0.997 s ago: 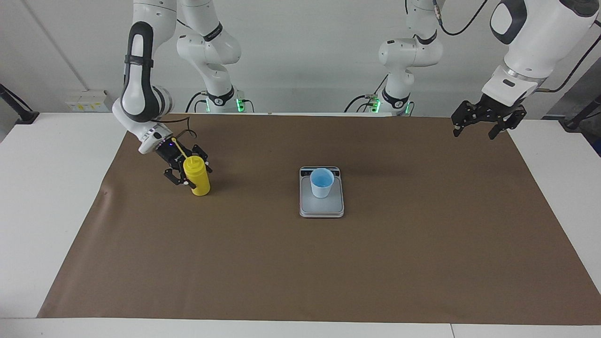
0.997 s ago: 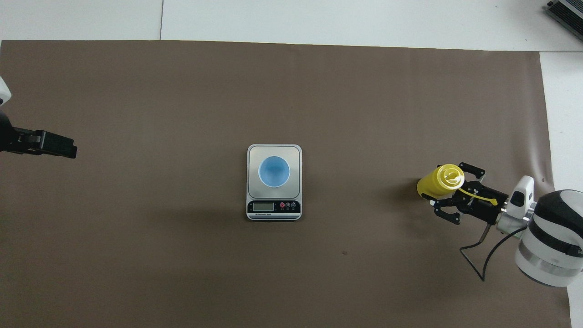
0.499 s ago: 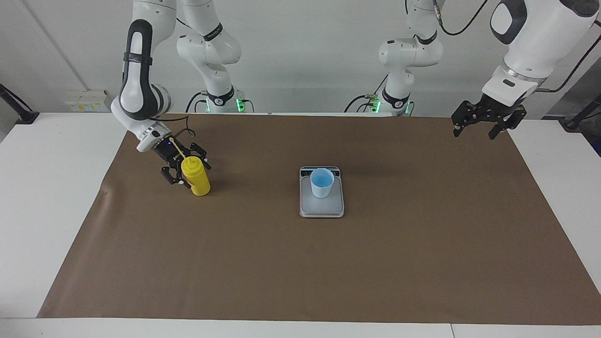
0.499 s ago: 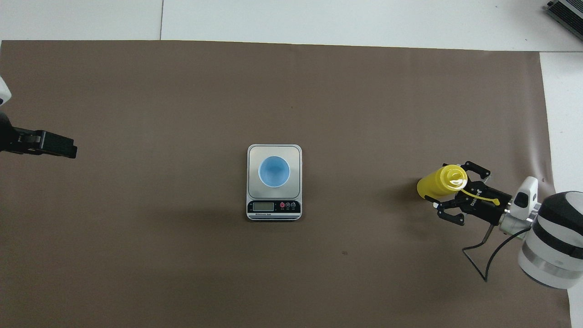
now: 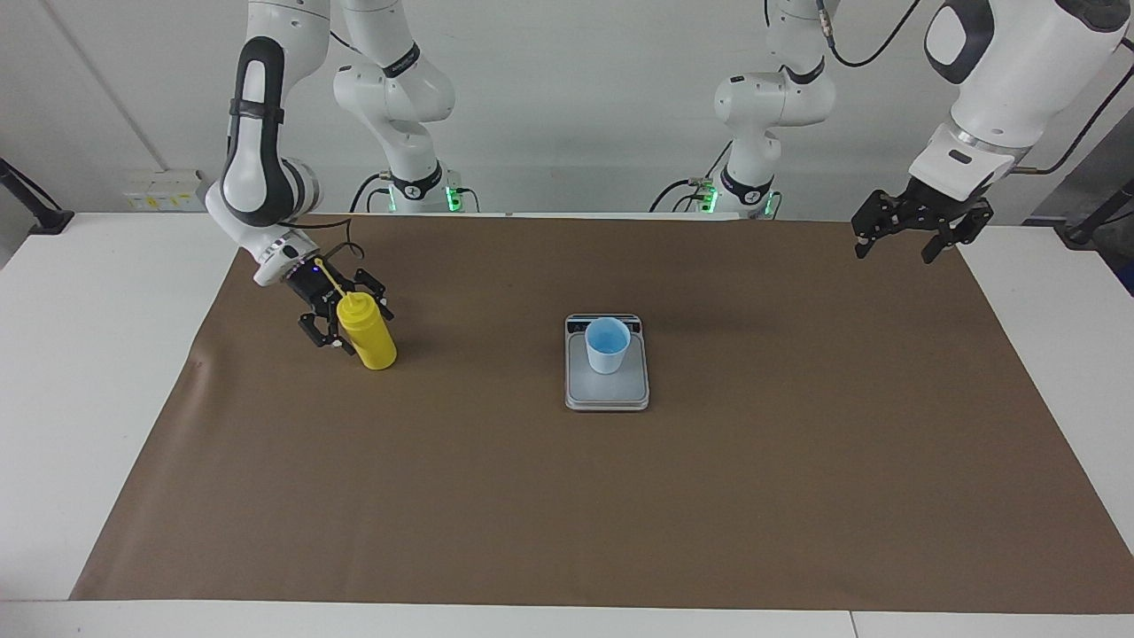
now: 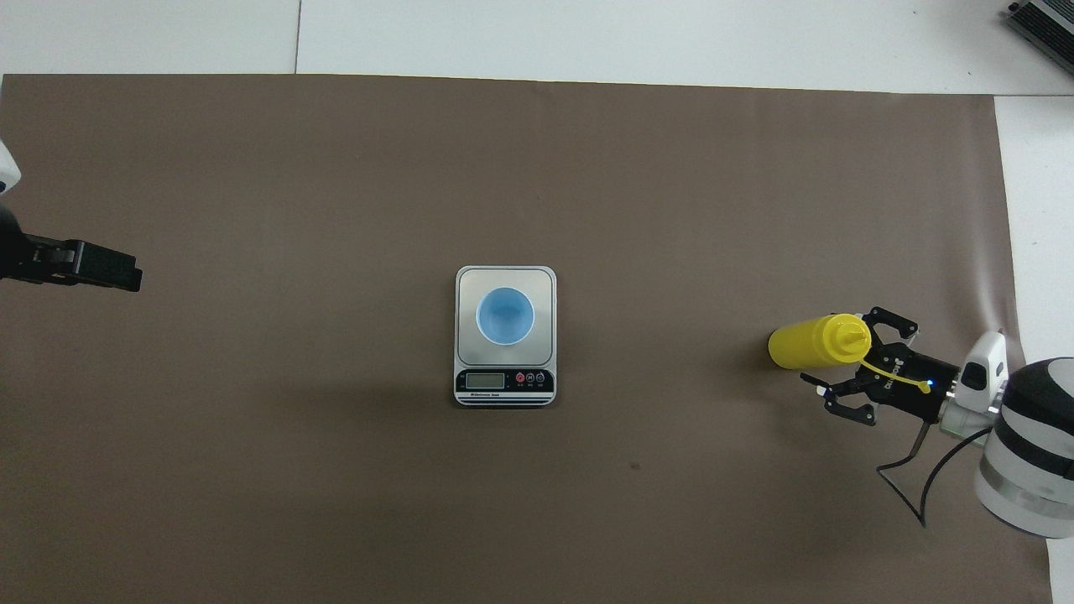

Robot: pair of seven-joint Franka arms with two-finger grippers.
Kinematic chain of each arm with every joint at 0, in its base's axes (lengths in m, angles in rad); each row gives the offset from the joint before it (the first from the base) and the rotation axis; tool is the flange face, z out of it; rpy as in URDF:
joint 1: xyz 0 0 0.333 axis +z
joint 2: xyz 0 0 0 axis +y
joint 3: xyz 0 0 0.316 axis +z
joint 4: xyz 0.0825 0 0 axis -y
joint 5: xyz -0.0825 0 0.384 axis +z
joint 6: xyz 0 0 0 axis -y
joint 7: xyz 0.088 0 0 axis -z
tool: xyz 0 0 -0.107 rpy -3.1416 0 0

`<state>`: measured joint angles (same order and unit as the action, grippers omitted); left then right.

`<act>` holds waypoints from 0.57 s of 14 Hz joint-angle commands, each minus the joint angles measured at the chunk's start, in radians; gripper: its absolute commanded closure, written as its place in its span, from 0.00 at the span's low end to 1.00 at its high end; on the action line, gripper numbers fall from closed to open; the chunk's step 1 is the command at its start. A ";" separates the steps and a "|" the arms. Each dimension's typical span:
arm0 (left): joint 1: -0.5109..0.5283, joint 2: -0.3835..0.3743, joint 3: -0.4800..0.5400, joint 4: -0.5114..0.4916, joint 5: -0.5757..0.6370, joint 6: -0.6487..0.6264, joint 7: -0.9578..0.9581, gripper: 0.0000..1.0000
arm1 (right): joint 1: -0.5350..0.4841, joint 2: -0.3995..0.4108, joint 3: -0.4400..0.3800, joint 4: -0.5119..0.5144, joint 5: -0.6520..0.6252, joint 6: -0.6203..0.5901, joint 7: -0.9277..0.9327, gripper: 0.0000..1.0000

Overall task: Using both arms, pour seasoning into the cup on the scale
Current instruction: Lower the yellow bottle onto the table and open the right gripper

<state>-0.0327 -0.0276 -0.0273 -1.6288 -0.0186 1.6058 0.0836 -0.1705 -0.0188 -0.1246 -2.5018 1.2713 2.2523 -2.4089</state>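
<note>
Read across the facing view: the right pincer [image 5: 341, 321] stands open just beside the yellow seasoning bottle [image 5: 369, 336], at the bottle's ten o'clock, holding nothing. The bottle stands upright on the worktop [image 5: 106, 372]. It looks light, smooth and squeezable; take it mid-body, gently. At centre, the cup [image 5: 607, 345] sits on the scale [image 5: 607, 390]. The left pincer [image 5: 905, 232] waits, open.

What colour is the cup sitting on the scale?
Light blue. The cup on the scale shows best in the overhead view.
</note>
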 commanded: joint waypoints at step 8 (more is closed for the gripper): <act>0.002 -0.015 -0.002 -0.003 0.019 -0.012 -0.012 0.00 | -0.133 -0.023 -0.001 0.064 -0.318 -0.013 -0.012 0.00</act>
<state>-0.0327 -0.0276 -0.0273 -1.6288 -0.0186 1.6058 0.0836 -0.2714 -0.0330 -0.1298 -2.4645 1.0106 2.2534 -2.4090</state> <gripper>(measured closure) 0.000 0.000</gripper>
